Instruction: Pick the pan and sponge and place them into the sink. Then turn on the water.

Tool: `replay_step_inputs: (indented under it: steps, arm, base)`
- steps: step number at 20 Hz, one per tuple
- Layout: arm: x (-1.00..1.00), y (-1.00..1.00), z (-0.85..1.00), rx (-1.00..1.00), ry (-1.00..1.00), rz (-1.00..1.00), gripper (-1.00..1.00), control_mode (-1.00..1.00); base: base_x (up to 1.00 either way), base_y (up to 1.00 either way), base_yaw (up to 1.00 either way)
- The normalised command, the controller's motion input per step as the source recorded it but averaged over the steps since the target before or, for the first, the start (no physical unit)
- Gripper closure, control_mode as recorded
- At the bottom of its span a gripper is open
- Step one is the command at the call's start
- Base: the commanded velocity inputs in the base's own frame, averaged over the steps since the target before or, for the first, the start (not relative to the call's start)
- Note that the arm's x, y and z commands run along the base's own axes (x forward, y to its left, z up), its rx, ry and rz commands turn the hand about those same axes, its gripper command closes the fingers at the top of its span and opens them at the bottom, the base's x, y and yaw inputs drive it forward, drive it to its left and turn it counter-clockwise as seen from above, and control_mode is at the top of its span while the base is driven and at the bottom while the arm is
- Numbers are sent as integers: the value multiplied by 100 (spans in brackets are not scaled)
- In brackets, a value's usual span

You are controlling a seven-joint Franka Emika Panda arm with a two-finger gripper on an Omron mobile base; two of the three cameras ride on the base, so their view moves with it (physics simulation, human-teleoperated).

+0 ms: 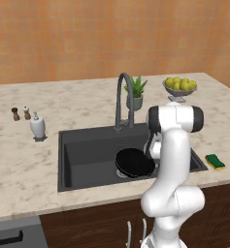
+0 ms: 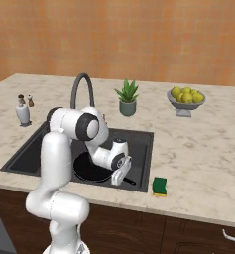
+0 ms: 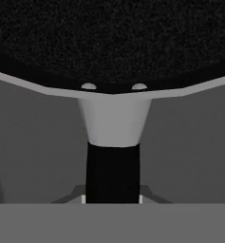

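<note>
The pan (image 1: 134, 162) is down inside the sink (image 1: 82, 155), black and round, sitting toward the basin's right half, just in front of the faucet (image 1: 123, 97). From the hand view its dark speckled body (image 3: 112, 42) looms across the top, a pale neck leading down into the black handle (image 3: 113, 173), which runs straight between the finger tips. And there's the gripper (image 2: 117, 177), low in the basin at the pan's right side, jaws pressed in tight on that handle! The white arm bends over the sink's front rim to reach it. Out on the counter (image 1: 19, 169), the sponge (image 2: 159, 186) lies green side up, just beside the sink's right edge, apart from the pan. Further back stand a potted plant (image 2: 127, 98) and a bowl of yellow fruit (image 2: 186, 99), while a soap dispenser (image 1: 37, 126) sits left of the basin.
</note>
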Motion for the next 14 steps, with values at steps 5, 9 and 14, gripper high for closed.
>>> replay_step_inputs:
  steps: [5,9,14]
  arm:
    - [35,0,-82,3,25,0,100,-100]
    - [44,6,-63,3,12,0,100,-100]
    - [36,23,-40,2,6,-5,100,-100]
  base:
    - [0,0,0]
    - [0,0,0]
    - [0,0,0]
